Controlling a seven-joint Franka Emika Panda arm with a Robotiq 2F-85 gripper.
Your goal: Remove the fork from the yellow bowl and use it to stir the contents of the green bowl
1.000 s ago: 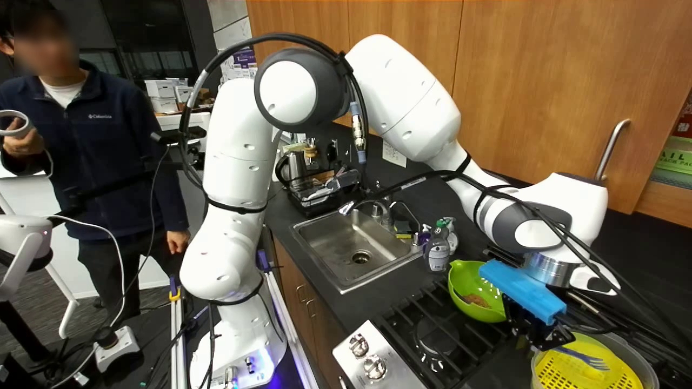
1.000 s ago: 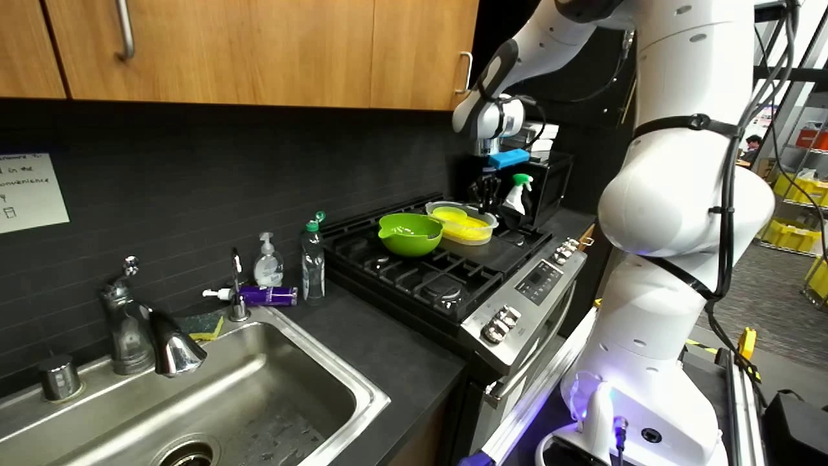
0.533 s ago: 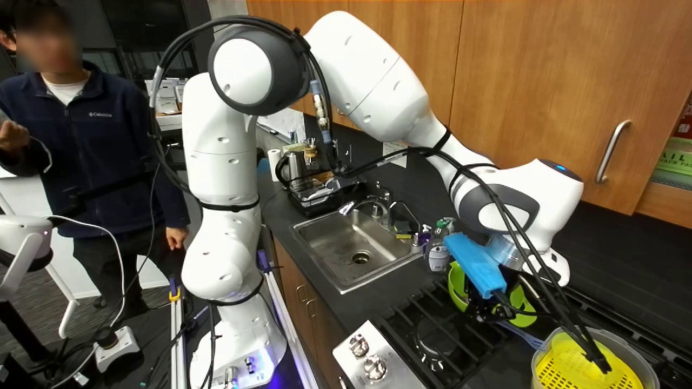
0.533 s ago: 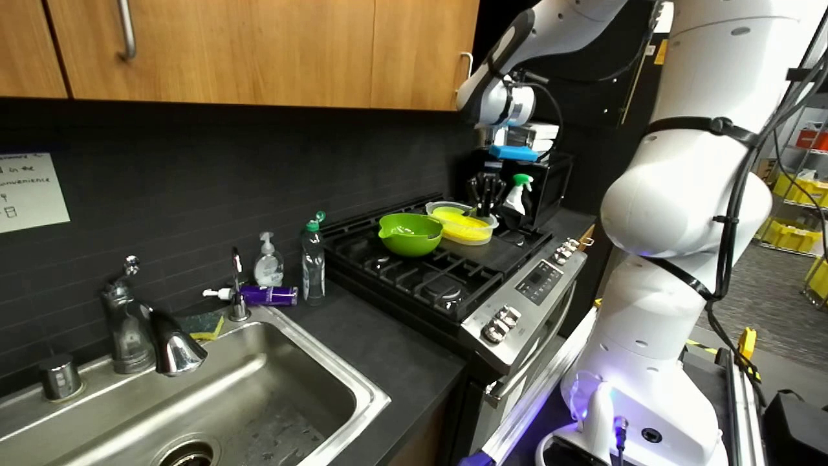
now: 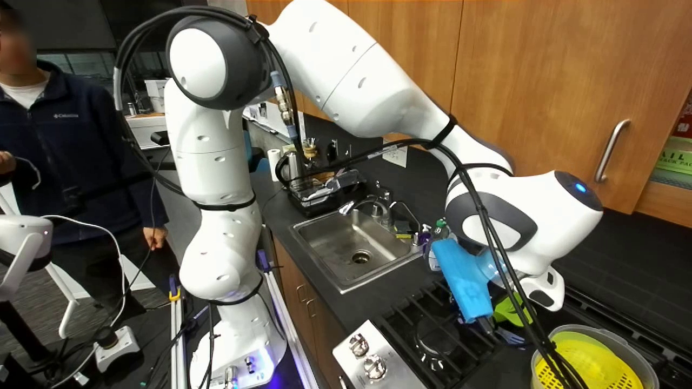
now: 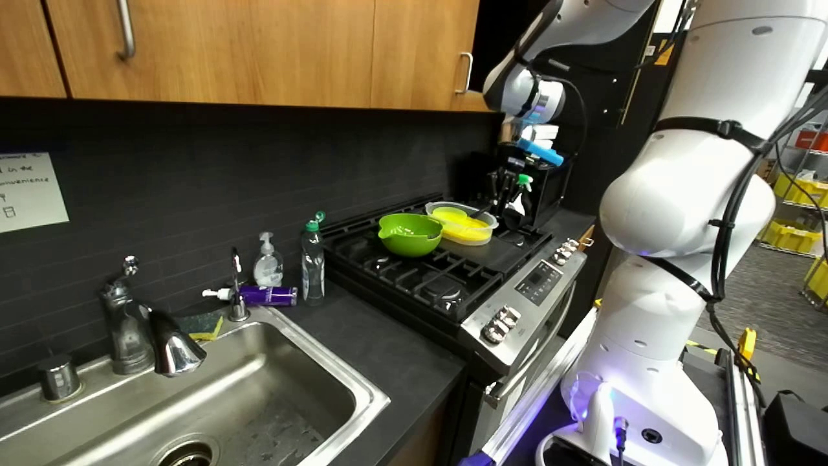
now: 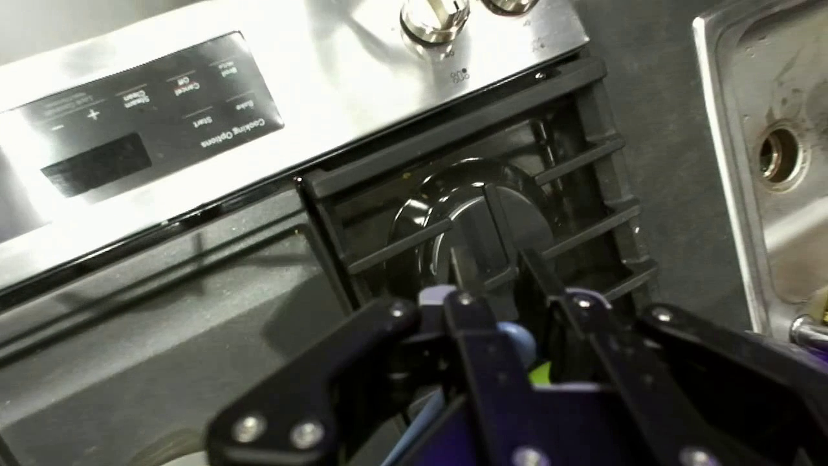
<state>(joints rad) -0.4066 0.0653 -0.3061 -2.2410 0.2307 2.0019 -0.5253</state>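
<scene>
The gripper (image 7: 511, 299) has its fingers clamped on the blue fork (image 5: 509, 337), over the stove (image 6: 469, 275) and out of the yellow bowl (image 6: 467, 230). Arm (image 5: 346, 62) and cables (image 5: 483, 212) kinda block the green bowl (image 5: 507, 312) in an exterior view; soap bottle (image 6: 313, 268) sits right by the stove.

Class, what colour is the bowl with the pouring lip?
Bright lime green; the bowl shows best in an exterior view.

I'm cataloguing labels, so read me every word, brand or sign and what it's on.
"Cooking Options": stove panel, upside down.
"Start": panel.
"Bake": panel.
"Cancel Off": panel.
"Steam Clean": panel.
"+": panel.
"-": panel.
"Columbia": navy jacket.
"in the": wall note, cut off.
"convenience": note.
"ACK PAC": green package.
Too small or blurred: bottle labels, other panel and note lettering.
</scene>
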